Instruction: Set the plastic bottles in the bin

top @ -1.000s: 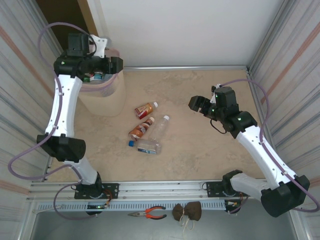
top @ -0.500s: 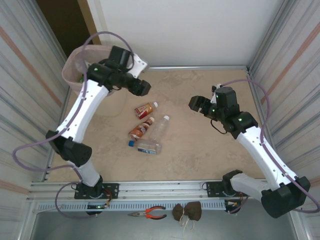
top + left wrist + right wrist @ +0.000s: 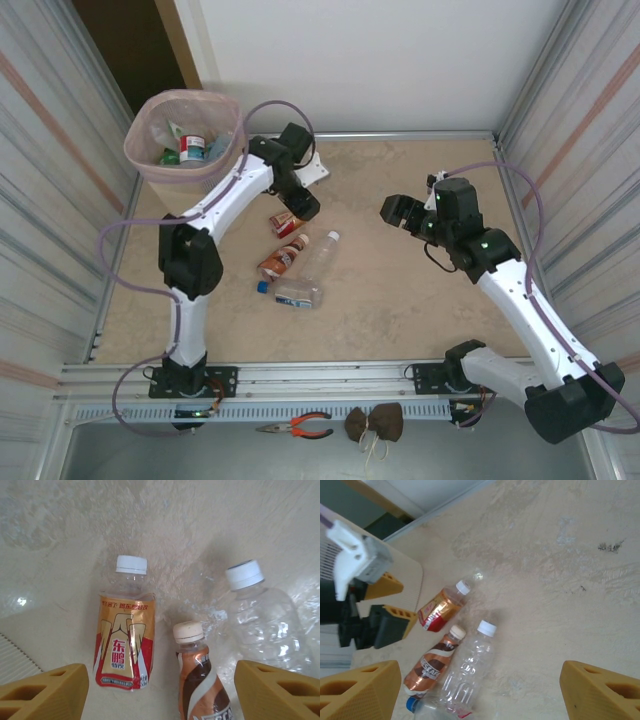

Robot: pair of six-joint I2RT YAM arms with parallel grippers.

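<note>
Currently the left gripper (image 3: 300,207) hangs with fingers spread wide, holding nothing, just above a gold-and-red labelled bottle (image 3: 125,640). A brown-labelled bottle (image 3: 200,685) lies beside that one, between the fingers, with a clear bottle (image 3: 265,622) next along. The bin (image 3: 195,178) stands near, to the gripper's far left, with bottles (image 3: 190,148) inside. The right gripper (image 3: 480,690) is likewise spread and empty, well apart from the cluster, facing it.
</note>
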